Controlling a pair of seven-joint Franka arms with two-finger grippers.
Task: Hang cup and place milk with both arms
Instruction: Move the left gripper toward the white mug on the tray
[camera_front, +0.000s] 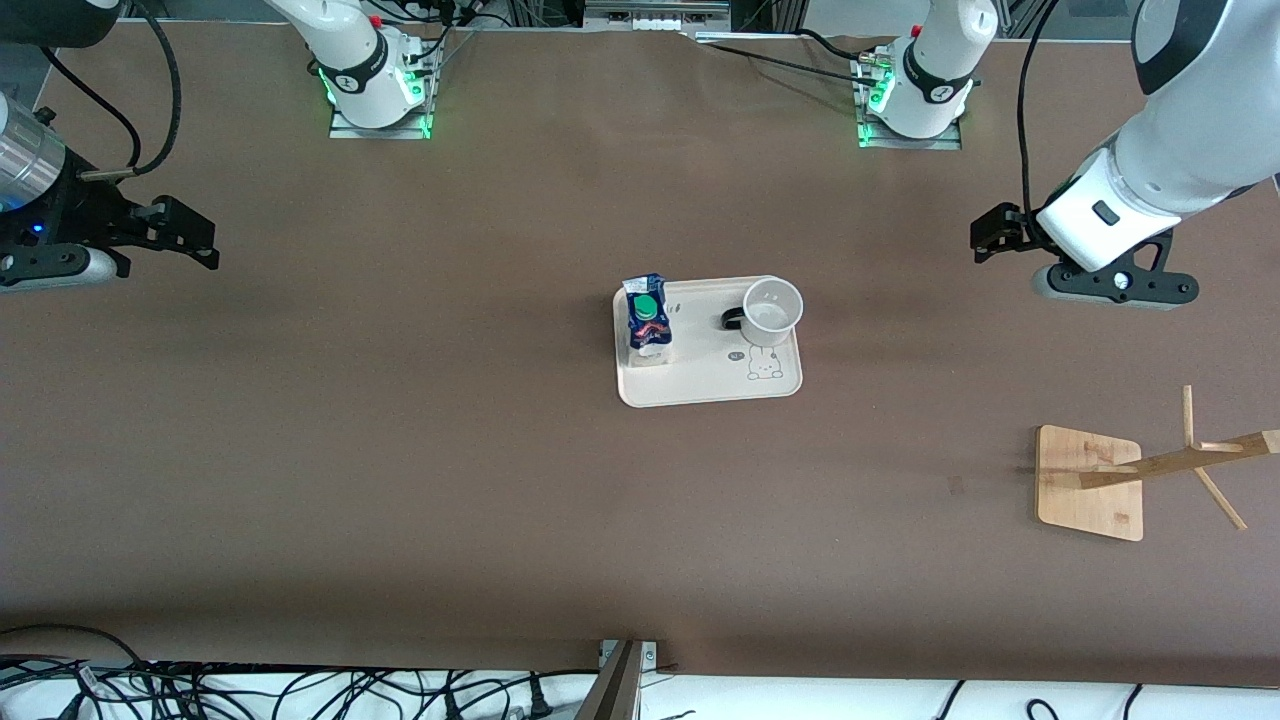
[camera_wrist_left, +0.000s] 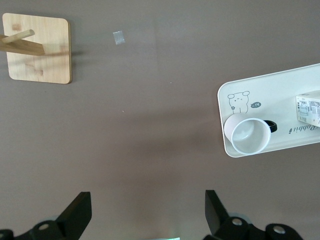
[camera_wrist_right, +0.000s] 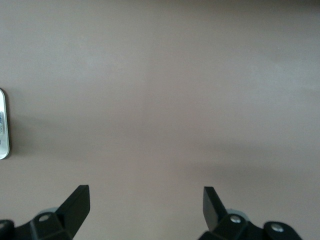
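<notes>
Under the spread left gripper (camera_wrist_left: 147, 212): bare table; its wrist view shows tray (camera_wrist_left: 280, 82) print; tray holds cup (camera_wrist_left: 247, 135), milk (camera_wrist_left: 310, 109). Right gripper (camera_wrist_right: 145, 210) spread, waiting.

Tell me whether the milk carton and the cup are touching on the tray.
Apart. The front view shows bare tray between the milk and the cup, whose black handle points toward the milk without reaching it. The left wrist view shows the same gap.

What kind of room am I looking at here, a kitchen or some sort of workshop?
Most likely a robotics lab, not a kitchen. Two white robot arms are bolted along one edge of a brown-covered table, loose cables lie along its edge nearest the front camera, and the only props are a tray, a cup, a milk carton and a wooden cup stand.
</notes>
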